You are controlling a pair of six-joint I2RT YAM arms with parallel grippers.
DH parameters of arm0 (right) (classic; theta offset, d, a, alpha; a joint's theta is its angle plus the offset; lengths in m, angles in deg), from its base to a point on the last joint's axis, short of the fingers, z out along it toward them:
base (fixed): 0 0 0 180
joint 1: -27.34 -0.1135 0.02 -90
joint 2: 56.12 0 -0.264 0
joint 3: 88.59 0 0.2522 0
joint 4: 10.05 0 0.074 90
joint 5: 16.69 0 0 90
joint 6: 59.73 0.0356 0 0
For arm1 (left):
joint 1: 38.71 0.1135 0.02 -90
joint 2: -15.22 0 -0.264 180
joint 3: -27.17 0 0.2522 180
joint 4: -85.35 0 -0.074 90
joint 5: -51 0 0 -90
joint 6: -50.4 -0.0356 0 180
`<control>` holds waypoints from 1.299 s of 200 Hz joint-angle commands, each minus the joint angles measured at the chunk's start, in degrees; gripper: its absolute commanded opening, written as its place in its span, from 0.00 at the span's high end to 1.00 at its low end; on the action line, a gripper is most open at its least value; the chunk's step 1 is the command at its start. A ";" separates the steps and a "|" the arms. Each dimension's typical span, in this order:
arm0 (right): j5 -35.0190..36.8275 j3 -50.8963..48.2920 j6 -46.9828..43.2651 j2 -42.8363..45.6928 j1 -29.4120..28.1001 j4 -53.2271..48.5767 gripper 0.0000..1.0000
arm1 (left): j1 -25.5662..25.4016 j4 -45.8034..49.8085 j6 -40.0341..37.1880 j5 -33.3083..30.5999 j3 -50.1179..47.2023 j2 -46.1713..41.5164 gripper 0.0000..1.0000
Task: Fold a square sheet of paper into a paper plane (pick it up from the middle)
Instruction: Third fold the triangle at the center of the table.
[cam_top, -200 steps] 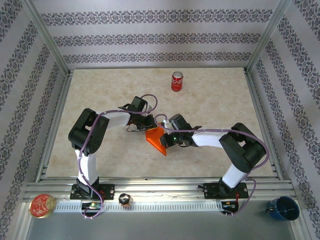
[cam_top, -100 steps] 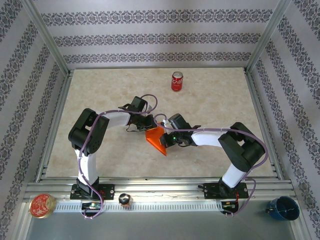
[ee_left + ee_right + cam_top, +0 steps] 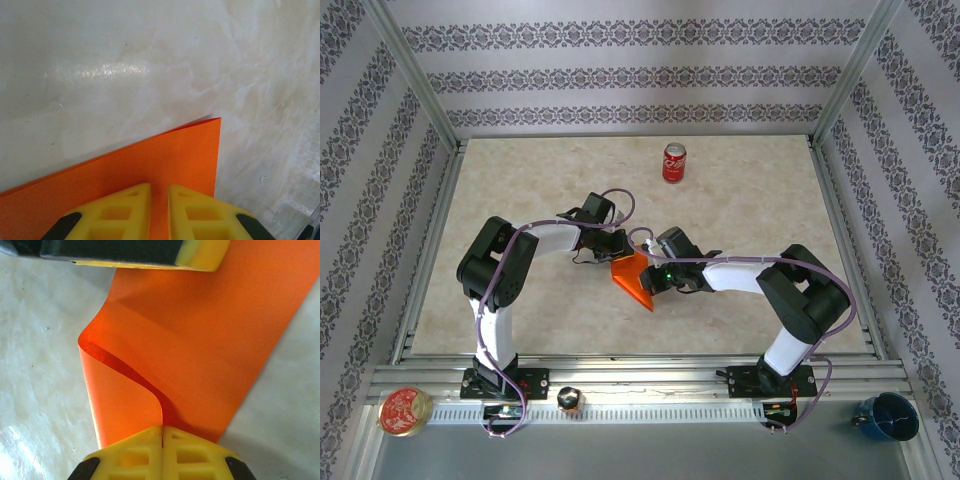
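My right claw (image 3: 162, 430) pinches the bowed square sheet of paper (image 3: 210, 340), left claw (image 3: 159, 187) a slit apart over its corner; open desk (image 3: 520, 190) at 9 o'clock.

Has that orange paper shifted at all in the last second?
No. In the top view the orange paper sits just as far below the red soda can as it did a second ago.

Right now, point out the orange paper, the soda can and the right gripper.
orange paper (image 3: 200, 340), right wrist view, flat middle of the sheet.
soda can (image 3: 674, 162), top external view, its red side.
right gripper (image 3: 162, 435), right wrist view, where its shut fingertips meet.
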 commanded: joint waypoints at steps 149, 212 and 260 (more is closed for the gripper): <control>1.03 1.16 0.28 -1.55 0.62 -1.05 1.00 | 0.29 3.10 -0.36 -1.18 -0.90 -0.32 0.83; 1.39 0.94 0.15 -0.38 0.63 -1.40 1.00 | 0.21 3.07 -0.36 -1.26 -1.00 -0.47 0.83; 0.67 1.11 0.37 -2.05 0.60 -1.13 1.00 | 0.29 2.85 -0.24 -1.26 -1.27 -0.48 0.83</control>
